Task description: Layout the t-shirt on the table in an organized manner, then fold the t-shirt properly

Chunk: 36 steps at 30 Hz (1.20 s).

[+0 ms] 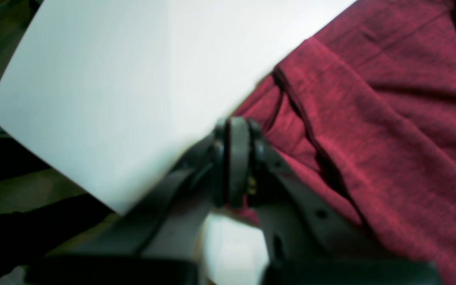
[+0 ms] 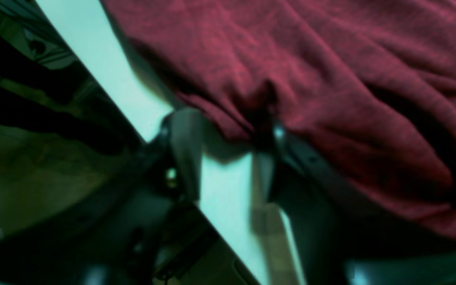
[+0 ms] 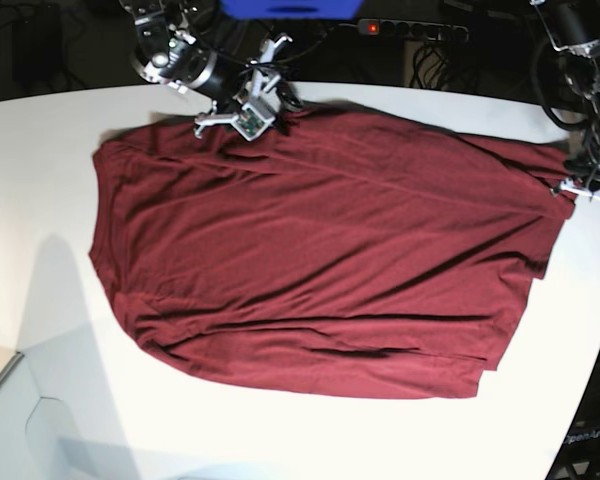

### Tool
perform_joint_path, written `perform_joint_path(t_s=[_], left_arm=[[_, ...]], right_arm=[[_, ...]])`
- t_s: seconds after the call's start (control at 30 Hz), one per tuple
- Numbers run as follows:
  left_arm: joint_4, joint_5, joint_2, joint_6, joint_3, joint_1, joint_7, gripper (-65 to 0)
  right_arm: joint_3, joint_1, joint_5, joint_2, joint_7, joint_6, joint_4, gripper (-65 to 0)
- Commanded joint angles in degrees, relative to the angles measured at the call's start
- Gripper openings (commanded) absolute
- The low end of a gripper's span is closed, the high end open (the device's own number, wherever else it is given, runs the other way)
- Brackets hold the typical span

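Base view: left claw (image 3: 570,190) pinches t-shirt (image 3: 320,260) edge; right claw (image 2: 228,138) spread, blurred.

The t-shirt (image 3: 320,260) is a thin, soft knit cloth in dark maroon-red, with a faint sheen where light catches its folds and a finely heathered, slightly fuzzy weave seen close up. Beside the left gripper (image 1: 238,158) a stitched hem runs as a dark raised seam. The table (image 3: 40,140) under it is a smooth, plain white top, matt to slightly satin, without grain or texture. The left gripper's fingers (image 1: 239,154) look like dark, matt hard plastic or rubber. The right gripper (image 2: 228,154) has dark, matt finger bodies, one pad (image 2: 186,146) looking smooth and grey; blur hides finer detail.
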Motion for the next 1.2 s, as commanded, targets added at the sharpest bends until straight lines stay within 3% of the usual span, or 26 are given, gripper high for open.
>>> perform_joint_path(t_s=[0.0,0.5,0.7,1.1,1.17], left_arm=[[1.21,0.24,-1.36,0.34,-0.20,-0.65,-1.16,-64.9],[1.21,0.24,-0.22,0.34,-0.29,-0.74,-0.89,-59.5],[1.21,0.24,-0.22,0.34,-0.29,-0.21,-0.89,-45.0],[1.12,0.24,-0.30,0.25,3.23,-0.13,-0.80,-44.1],[1.12,0.24,-0.22,0.25,3.14,-0.13,-0.80,-41.6]], right_arm=[[-0.13,-0.03,0.96,0.01,0.71,0.23,0.75,-48.2],[-0.22,0.05,0.96,1.24,0.62,0.23,0.75,-48.0],[-0.22,0.05,0.96,1.33,0.44,0.23,0.75,-48.0],[-0.22,0.05,0.96,1.86,0.27,0.23,0.75,-48.1],[-0.22,0.05,0.96,2.21,0.27,0.23,0.75,-48.1]])
